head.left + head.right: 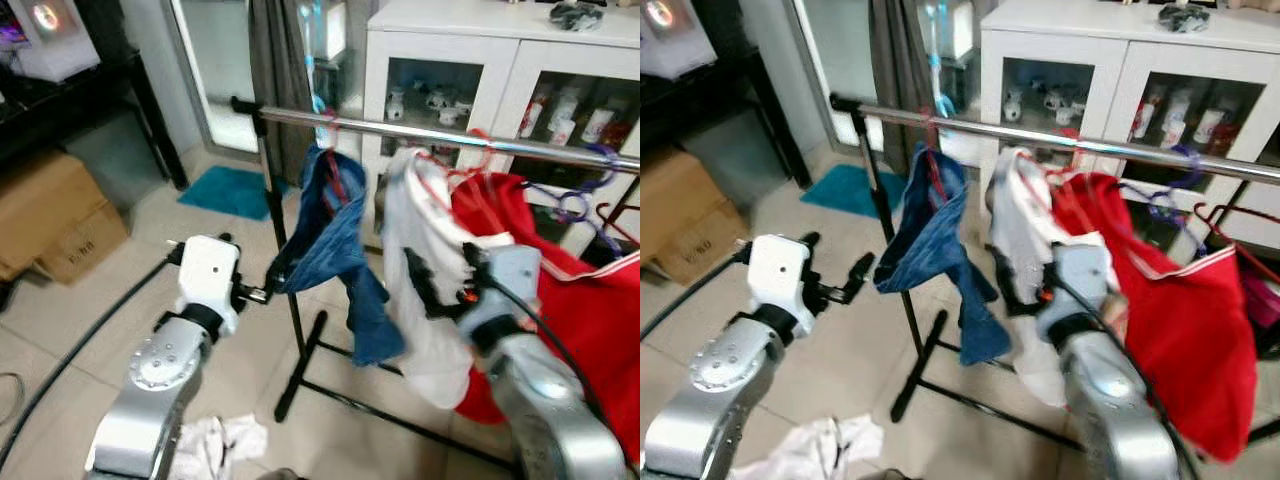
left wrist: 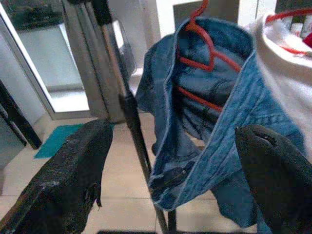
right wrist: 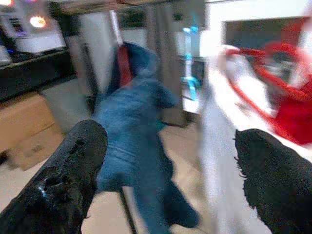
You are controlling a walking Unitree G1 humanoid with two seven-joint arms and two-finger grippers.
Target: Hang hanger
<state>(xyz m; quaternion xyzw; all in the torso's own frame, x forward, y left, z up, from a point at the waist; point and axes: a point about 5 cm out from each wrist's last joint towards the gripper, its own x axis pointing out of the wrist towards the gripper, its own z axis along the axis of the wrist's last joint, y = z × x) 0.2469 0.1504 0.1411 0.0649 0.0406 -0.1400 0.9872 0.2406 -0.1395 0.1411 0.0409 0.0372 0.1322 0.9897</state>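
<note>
A silver rail [image 1: 420, 131] on a black stand carries several garments. A blue denim garment [image 1: 338, 235] hangs on a red hanger [image 2: 197, 36] near the rail's left end. Beside it a white garment [image 1: 420, 240] hangs on another red hanger [image 3: 253, 73], then a red garment [image 1: 585, 300]. My left gripper [image 1: 262, 291] is open at the denim's lower left corner, with the cloth just ahead of its fingers [image 2: 78, 170]. My right gripper [image 1: 425, 285] is open and close against the front of the white garment.
Purple hangers [image 1: 578, 200] hang on the rail at the right. A white glass-door cabinet [image 1: 500, 60] stands behind the rack. The rack's black base [image 1: 300, 370] crosses the tiles. A white cloth [image 1: 215, 445] lies on the floor. A cardboard box [image 1: 50, 215] and a teal mat [image 1: 225, 190] are to the left.
</note>
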